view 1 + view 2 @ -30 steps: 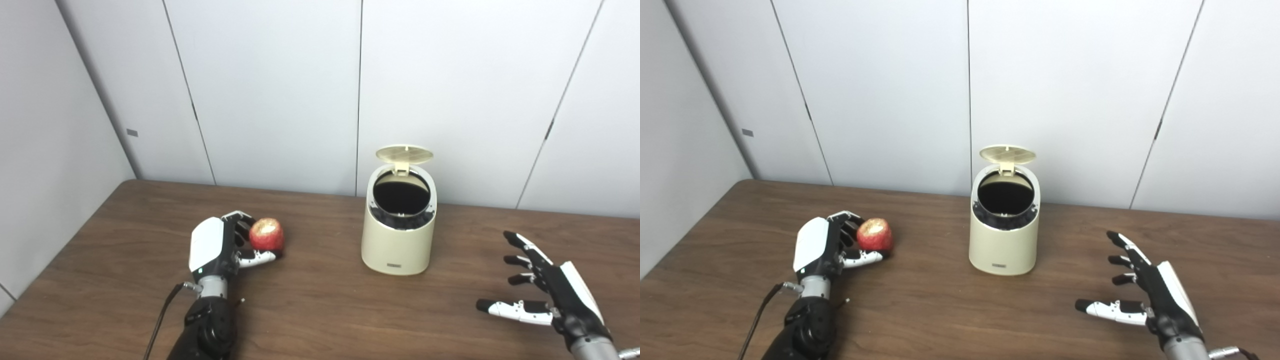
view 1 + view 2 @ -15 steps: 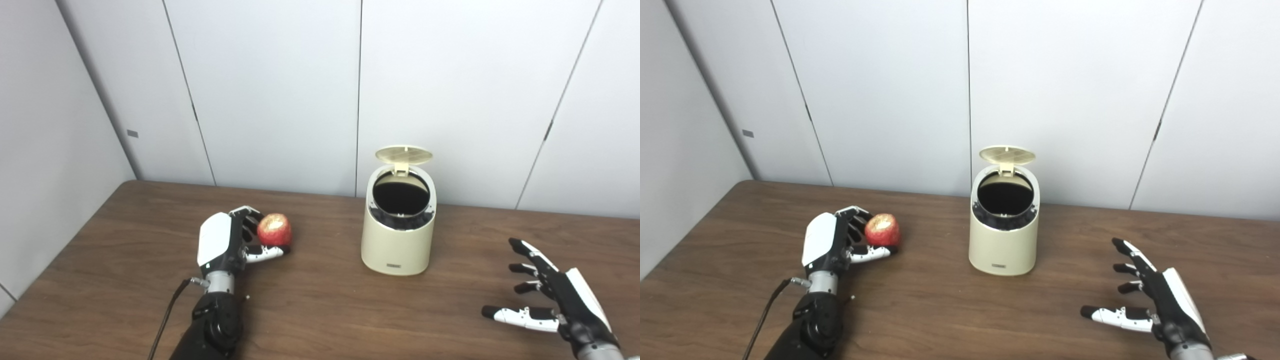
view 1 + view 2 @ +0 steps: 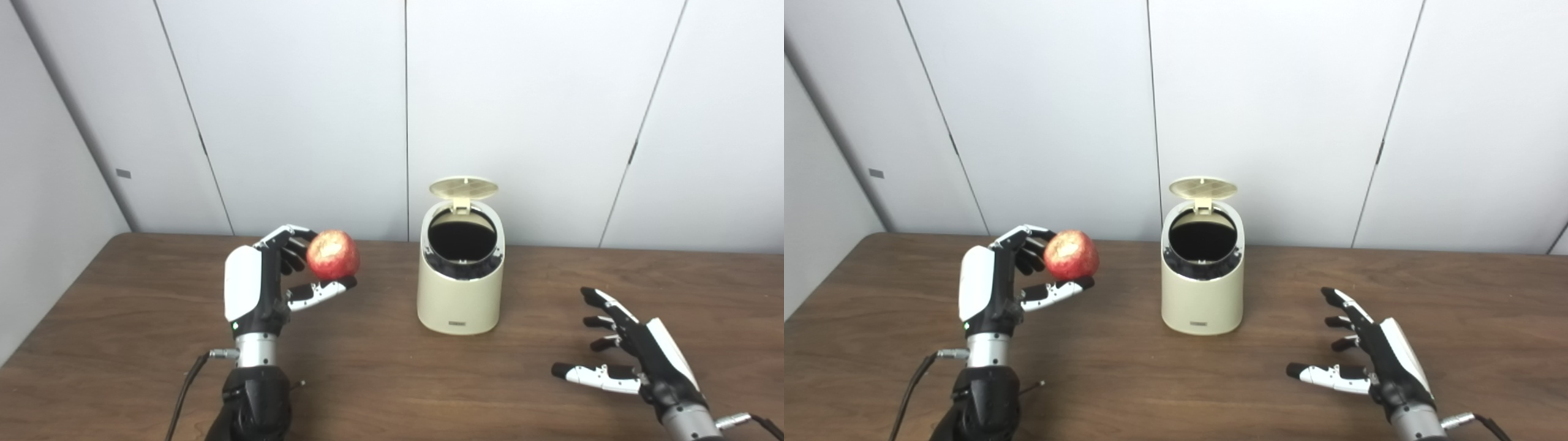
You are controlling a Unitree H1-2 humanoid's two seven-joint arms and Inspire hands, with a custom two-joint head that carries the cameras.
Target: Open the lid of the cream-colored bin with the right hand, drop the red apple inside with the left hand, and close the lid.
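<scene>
Nearest the camera, the right hand point(image 3: 637, 358) hovers low over the brown wooden table point(image 3: 392, 380) at the lower right, palm turned inward, fingers spread apart and thumb stretched toward the left; it holds nothing. Compared with the frame one second earlier it keeps much the same pose and place relative to the bin (the whole picture has shifted sideways, which is camera motion).

At the left, the left hand point(image 3: 260, 288) stands upright on its dark forearm, white back plate facing the camera. Its fingers curl over the top of the red apple point(image 3: 332, 255) while the thumb supports it from beneath, so the hand is closed around the fruit. This is the main change: one second ago the apple and hand sat low at the table surface, half a second ago they were only slightly higher, and now the apple is raised clear of the table, roughly level with the bin's upper rim. The apple is left of the bin and well apart from it, not over the opening. A thin black cable point(image 3: 184, 398) trails from the wrist toward the bottom edge.

Farther back, the cream-colored bin point(image 3: 460, 291) stands upright on the table, unmoved. Its round lid point(image 3: 463, 187) is hinged up at the rear, exposing the dark interior.

Behind the table rise plain white wall panels point(image 3: 527, 110).
</scene>
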